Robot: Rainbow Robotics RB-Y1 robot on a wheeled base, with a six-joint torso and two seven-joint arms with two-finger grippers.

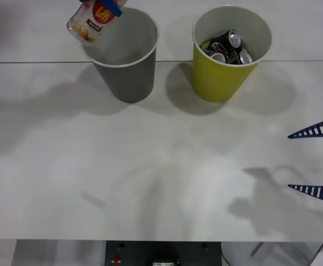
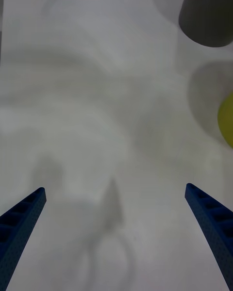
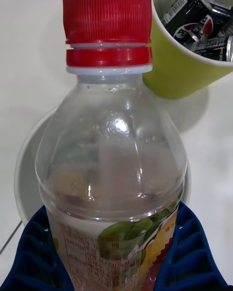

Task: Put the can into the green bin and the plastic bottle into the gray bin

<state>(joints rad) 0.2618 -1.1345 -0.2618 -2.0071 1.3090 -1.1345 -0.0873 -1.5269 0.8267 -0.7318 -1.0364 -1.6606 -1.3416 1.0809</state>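
Front view: cans already lie in the green bin; left pincer, clamped on the bottle, hangs above the gray bin, release pending. Right pincer waits, fingers apart.

the plastic bottle is clear, with a red screw cap and a red-orange label. it hangs tilted above the 10 o'clock rim of the gray bin, off the surface. the gray bin stands upright at 11 o'clock in the front view, dark outside, pale inside. the green bin stands upright just beside it at 1 o'clock, yellow-green, with dark cans lying inside.
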